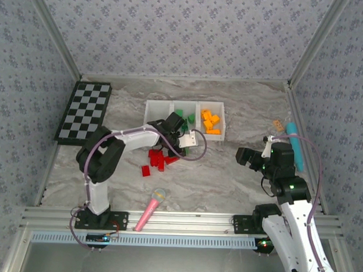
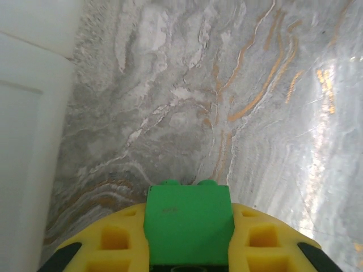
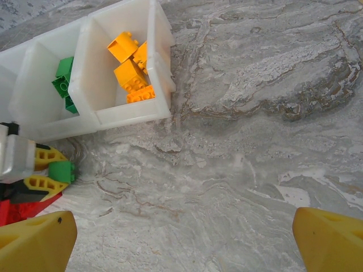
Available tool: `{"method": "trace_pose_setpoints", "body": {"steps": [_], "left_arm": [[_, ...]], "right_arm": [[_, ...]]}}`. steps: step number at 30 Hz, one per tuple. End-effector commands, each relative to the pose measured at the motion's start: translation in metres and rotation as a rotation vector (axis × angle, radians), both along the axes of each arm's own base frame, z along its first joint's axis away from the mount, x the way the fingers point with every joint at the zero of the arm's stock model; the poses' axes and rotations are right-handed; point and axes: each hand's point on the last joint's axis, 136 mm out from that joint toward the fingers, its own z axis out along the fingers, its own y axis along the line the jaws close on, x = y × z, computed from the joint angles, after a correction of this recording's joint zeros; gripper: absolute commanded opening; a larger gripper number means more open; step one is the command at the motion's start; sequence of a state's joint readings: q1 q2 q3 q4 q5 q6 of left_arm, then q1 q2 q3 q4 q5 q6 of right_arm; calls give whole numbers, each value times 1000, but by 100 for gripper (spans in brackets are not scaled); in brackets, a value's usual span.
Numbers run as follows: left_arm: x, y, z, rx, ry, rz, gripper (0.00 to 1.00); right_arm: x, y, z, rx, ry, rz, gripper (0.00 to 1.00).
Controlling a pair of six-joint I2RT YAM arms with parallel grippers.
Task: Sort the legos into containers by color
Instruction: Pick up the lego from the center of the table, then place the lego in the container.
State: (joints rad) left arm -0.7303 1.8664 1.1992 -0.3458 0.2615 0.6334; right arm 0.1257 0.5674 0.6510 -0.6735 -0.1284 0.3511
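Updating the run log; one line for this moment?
left hand shut on green lego | right hand open, empty | red legos on table

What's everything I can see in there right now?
row of three white translucent plastic bins: one, white, back centre of table.
orange plastic bricks: about five, orange, right bin.
green plastic bricks: a few, green, middle bin.
green brick: one, green, in left gripper.
red plastic bricks: several, red, loose before the bins.
black-and-white checkerboard: one, back left.
pink microphone-shaped toy: one, near edge.
blue cylinder: one, far right.
left gripper: one, yellow fingers, shut on the green brick.
right gripper: one, yellow fingers, open, empty.
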Motion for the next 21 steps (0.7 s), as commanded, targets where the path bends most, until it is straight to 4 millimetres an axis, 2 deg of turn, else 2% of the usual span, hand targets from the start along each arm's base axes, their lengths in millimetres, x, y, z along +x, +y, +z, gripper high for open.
{"method": "trace_pose_setpoints", "body": {"steps": [1,4,6,9,11,16,21], "left_arm": [[10,-11,54,-116,-109,51,13],[34,-7,92,-179,-188,176,12],[57,-1,117,-246,-199,297,11],[86,4,139,-307,-233,398,11],[103,6,145,-293,-247,443,12],[145,2,136,-238,-209,527,12],[171,-5,124,-218,-180,571,16]], "right_arm": [[1,0,0,11,-4,-3,100],[1,0,-1,9,-4,-5,100],[1,1,-1,11,-6,-3,100],[1,1,-1,11,-6,-2,99],[1,1,-1,12,-8,-2,100],[0,1,1,15,-14,1,99],[0,1,2,14,-21,1,99]]}}
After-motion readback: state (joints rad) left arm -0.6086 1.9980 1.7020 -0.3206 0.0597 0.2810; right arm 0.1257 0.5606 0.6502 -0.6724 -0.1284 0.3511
